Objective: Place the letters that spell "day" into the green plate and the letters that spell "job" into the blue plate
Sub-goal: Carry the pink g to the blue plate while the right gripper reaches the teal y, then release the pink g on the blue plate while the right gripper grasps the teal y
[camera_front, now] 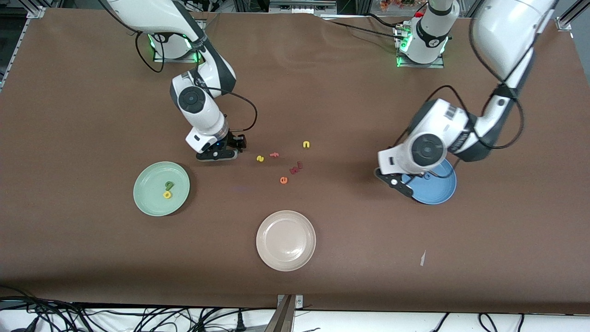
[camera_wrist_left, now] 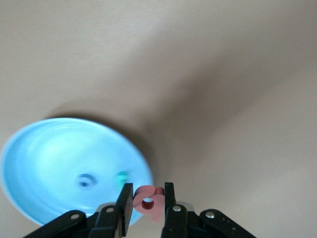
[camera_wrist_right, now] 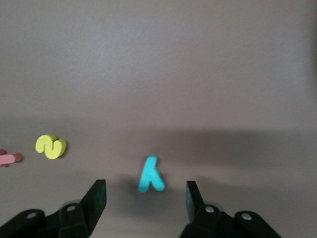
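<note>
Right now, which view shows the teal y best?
The right wrist view: the teal y lies on the table between the open right gripper fingers. In the front view that gripper hides it; the left wrist view misses it.

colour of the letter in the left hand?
Pinkish-red b, pinched in the left hand; clearest in the left wrist view.

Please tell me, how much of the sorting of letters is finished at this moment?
Done: the yellow d and olive-green a lie in the green plate; the blue o and teal j lie in the blue plate. In hand: the left gripper holds the pink b by that plate. Left: the loose letters on the table, among them the teal y between the right gripper's open fingers.
</note>
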Robot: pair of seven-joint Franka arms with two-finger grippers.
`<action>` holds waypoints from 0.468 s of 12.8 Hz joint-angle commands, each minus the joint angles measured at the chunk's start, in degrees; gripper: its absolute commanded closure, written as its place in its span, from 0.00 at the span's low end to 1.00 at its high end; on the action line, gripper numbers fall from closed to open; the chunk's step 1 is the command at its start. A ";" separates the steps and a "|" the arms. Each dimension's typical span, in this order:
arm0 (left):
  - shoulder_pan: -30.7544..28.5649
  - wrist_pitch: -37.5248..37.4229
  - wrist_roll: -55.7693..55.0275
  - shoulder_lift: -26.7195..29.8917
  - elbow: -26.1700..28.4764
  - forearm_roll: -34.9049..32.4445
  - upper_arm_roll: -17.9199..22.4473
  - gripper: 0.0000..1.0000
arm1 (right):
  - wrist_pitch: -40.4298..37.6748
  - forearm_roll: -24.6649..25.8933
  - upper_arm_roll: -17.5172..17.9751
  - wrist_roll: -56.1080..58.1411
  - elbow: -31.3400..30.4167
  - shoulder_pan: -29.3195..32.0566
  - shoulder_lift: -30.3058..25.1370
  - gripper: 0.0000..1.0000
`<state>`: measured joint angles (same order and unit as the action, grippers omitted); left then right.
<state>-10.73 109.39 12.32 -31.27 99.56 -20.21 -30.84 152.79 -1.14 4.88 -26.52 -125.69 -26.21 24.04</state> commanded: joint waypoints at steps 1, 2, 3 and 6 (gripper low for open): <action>-2.44 1.86 13.47 -2.12 -1.90 -1.68 -0.10 0.97 | 2.42 0.96 -0.40 -1.43 -0.61 -0.60 0.75 0.27; -2.88 3.70 16.91 -3.70 -2.00 -1.68 -0.01 0.97 | 2.60 1.05 -0.40 -1.43 -0.61 -0.68 1.10 0.27; -3.50 6.59 18.86 -5.19 -1.74 -1.68 -0.01 0.97 | 2.86 1.49 -0.40 -1.43 -0.61 -0.68 1.19 0.28; -4.29 11.27 24.13 -8.45 -1.29 -4.66 -0.01 0.96 | 4.18 1.84 -0.40 -1.43 -1.14 -0.68 1.98 0.37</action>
<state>-14.28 119.02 32.65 -37.34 99.34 -21.96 -30.48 154.95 -0.64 4.74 -26.86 -125.75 -26.55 25.86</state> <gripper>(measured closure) 0.705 0.330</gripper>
